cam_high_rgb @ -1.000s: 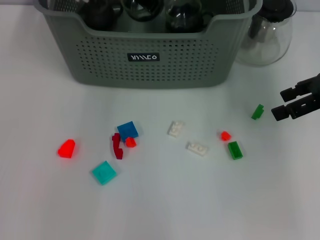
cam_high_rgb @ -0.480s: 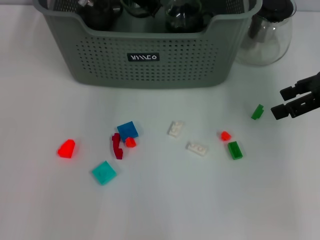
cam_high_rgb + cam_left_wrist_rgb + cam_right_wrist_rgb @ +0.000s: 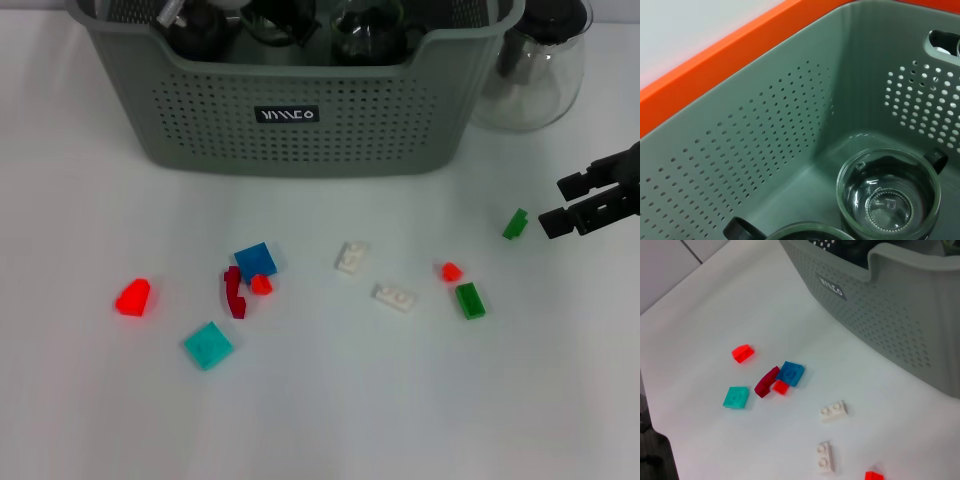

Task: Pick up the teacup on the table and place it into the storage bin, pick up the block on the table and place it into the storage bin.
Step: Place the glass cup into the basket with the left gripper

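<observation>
While glass teacups (image 3: 888, 197) already sit inside the storage bin (image 3: 300, 110), every block lies loose on the surface (image 3: 320, 400), the small green block (image 3: 515, 223) just beside the right gripper (image 3: 562, 205), whose jaws stand released and empty.

Open table (image 3: 330, 410) around scattered blocks (image 3: 352, 257); storage bin (image 3: 300, 120) and glass pot (image 3: 530, 70) walling the far side.

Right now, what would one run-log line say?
right tool: open, beside green block | left tool: over basket | glass cup: in basket
</observation>
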Robot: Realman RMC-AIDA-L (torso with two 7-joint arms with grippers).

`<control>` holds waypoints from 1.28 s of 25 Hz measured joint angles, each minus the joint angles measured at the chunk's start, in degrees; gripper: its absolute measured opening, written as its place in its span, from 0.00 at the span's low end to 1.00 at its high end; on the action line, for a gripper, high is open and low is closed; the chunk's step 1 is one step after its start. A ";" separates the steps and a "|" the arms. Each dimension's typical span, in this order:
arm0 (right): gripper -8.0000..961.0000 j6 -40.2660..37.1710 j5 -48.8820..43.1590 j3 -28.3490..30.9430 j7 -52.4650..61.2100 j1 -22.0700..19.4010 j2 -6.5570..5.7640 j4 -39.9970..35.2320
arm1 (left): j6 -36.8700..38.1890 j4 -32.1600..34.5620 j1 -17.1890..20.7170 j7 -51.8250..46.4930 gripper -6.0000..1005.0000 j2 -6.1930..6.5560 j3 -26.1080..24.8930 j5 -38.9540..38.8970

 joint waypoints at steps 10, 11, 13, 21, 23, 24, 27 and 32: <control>0.95 0.04 0.00 -0.01 0.00 0.08 0.00 0.00 | 0.39 0.53 -0.11 0.00 0.05 -0.59 0.18 -0.01; 0.95 0.05 0.01 -0.01 0.00 0.08 0.00 0.00 | 0.33 0.64 -0.16 0.00 0.05 -0.68 0.18 -0.01; 0.95 0.06 0.00 -0.01 0.00 0.08 0.00 0.00 | 0.32 0.65 -0.32 0.00 0.05 -0.79 0.18 -0.01; 0.95 0.06 0.01 -0.01 0.00 0.02 0.00 0.00 | 0.44 0.77 -0.70 0.00 0.06 -1.22 0.27 -0.01; 0.95 0.05 0.01 -0.01 0.00 0.01 0.00 0.00 | 0.54 0.77 -0.70 0.00 0.06 -1.27 0.48 -0.01; 0.95 0.05 0.00 -0.01 0.00 0.01 0.00 0.00 | 0.64 0.77 -0.70 0.00 0.06 -1.32 0.60 -0.01; 0.95 0.05 0.01 -0.01 0.00 -0.01 0.00 0.00 | 0.79 0.79 -0.70 -0.01 0.07 -1.40 0.69 -0.01; 0.95 0.05 -0.91 -0.01 0.00 0.01 0.08 0.00 | 0.87 1.42 -0.44 -0.15 0.07 -1.40 0.70 0.00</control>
